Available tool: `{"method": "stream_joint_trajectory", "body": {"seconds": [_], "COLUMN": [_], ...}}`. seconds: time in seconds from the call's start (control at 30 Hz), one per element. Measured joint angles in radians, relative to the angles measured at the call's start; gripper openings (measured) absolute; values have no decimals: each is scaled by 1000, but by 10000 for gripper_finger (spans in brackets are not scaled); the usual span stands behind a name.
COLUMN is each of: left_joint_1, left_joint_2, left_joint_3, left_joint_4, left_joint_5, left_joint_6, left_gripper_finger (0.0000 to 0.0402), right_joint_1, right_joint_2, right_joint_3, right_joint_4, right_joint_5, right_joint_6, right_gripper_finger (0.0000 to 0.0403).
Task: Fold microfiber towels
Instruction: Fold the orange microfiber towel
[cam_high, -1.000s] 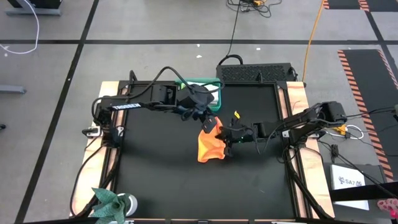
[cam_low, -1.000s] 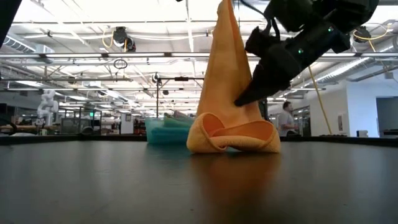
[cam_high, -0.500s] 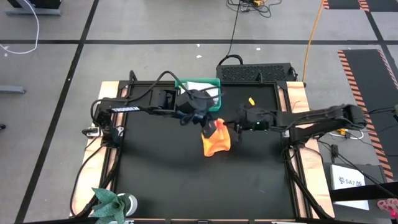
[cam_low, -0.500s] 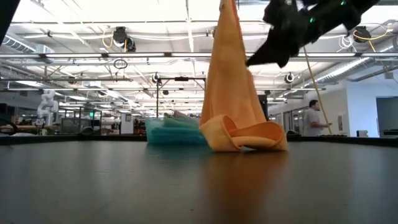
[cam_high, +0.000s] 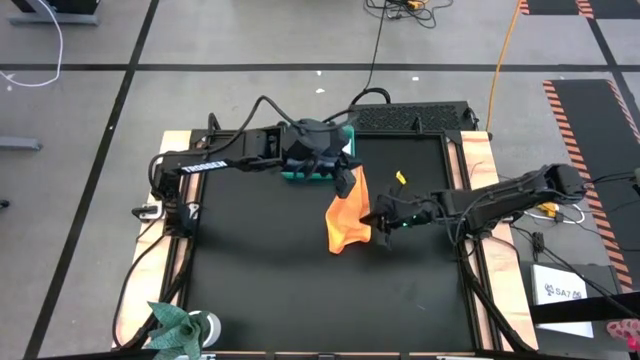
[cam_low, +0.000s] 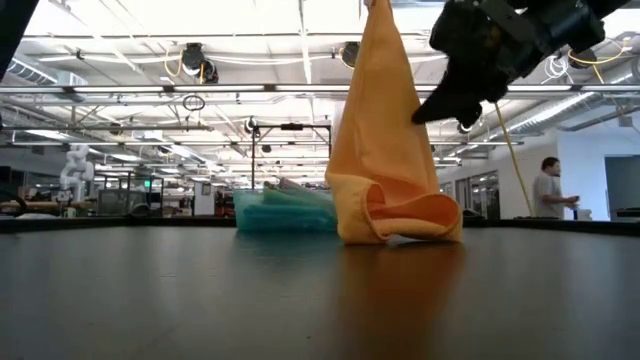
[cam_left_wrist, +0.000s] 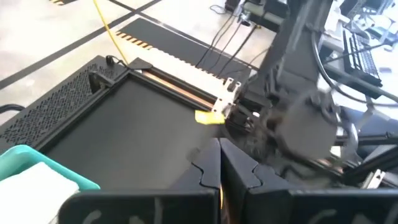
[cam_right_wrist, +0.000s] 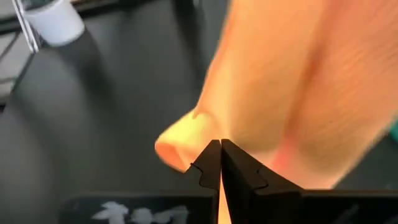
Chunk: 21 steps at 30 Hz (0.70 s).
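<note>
The left gripper (cam_high: 345, 180), pinching the orange-yellow towel (cam_high: 345, 220) so it hangs near the table's (cam_high: 260, 290) far edge, has lifted it higher as the right gripper (cam_high: 378, 218), pressed shut, returned beside it for regrasping; only the low view shows its crumpled hem resting.

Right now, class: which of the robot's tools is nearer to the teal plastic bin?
Left. The left tool holds the orange towel up just beside the bin; the right tool is farther, across the towel.
</note>
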Motion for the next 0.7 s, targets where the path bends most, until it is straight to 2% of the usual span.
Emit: {"method": "stream_joint_trajectory", "body": {"seconds": [0.23, 0.47, 0.7], "left_joint_1": [3, -7, 2], "left_joint_2": [0, 0, 0], "left_joint_3": [0, 0, 0], "left_joint_4": [-4, -5, -5], "left_joint_5": [12, 29, 21], "left_joint_6": [-7, -15, -12], "left_gripper_finger": [0, 0, 0], "right_joint_1": [4, -32, 7], "right_joint_2": [76, 82, 110], "right_joint_3": [-2, -3, -2], "right_joint_4": [8, 24, 205], "right_joint_5": [13, 30, -56], "right_joint_6": [-25, -61, 34], "right_gripper_finger": [4, 4, 4]}}
